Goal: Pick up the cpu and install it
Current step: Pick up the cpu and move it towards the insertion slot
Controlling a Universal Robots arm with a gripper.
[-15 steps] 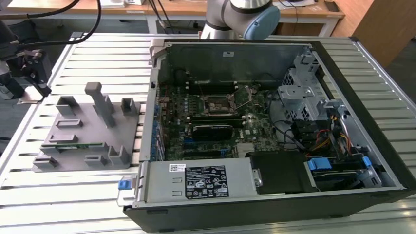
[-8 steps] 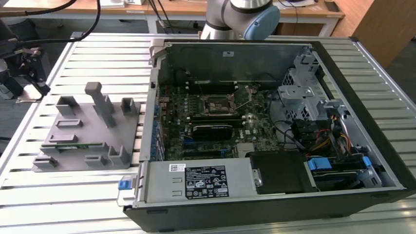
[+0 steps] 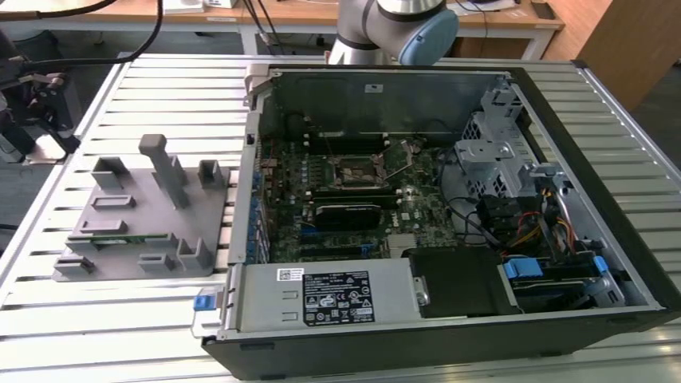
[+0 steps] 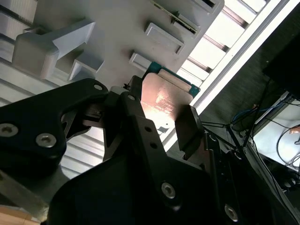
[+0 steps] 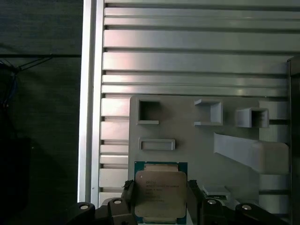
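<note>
**One cpu pinched at its edges**

The claw (image 5: pixel 161 185) pinches the single cpu (image 5: pixel 161 197) by two opposite edges, off to the side of the one grey holder (image 5: pixel 225 154) on the slatted surface (image 5: pixel 187 61). The cpu is probably light, stiff and fragile underneath; the bare side edges seem the safe place to hold.
</note>
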